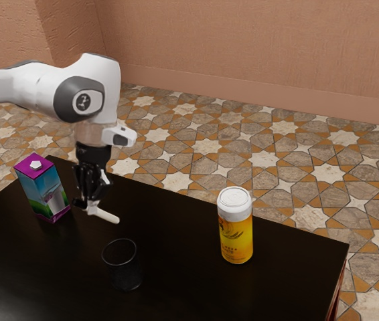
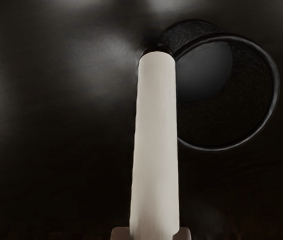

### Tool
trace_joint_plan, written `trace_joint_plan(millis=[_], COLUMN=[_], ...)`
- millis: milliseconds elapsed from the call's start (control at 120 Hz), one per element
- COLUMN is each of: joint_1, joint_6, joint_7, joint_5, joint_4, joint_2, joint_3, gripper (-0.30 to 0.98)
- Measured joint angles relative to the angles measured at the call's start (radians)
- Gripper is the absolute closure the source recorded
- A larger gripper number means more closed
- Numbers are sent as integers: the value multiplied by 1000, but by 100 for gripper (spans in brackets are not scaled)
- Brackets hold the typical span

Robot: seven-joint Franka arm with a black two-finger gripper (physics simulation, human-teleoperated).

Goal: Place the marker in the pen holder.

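Above the table, in the exterior view, my gripper (image 1: 90, 207) is shut on the white marker (image 1: 107, 215), whose free end points to the exterior view's right and slightly down. The marker (image 2: 156, 145) looks large in the wrist view, with parts of the fingers (image 2: 184, 234) on both sides of its near end. The pen holder, a dark round cup (image 1: 124, 267), stands upright on the table, nearer the exterior camera than the gripper and lower. In the wrist view the open mouth of the pen holder (image 2: 276, 90) is beside the marker's far end, partly hidden behind it.
A colourful carton (image 1: 42, 190) stands on the black table (image 1: 176, 214) near the gripper, at the exterior view's left. Farther to the exterior view's right is a yellow bottle with a white lid (image 1: 235, 227). The table's far edge runs behind them.
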Motion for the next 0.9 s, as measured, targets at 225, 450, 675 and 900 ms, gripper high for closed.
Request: trace_joint_plan(millis=[225, 450, 675, 900], joint_1=[-53, -84, -77, -44], joint_6=[-167, -217, -222, -219], joint_7=[-57, -97, -121, -129], joint_5=[-7, -37, -50, -55], joint_4=[4, 9, 58, 116], joint_2=[7, 51, 112, 185], joint_3=[2, -10, -5, -4], gripper=[79, 79, 79, 79])
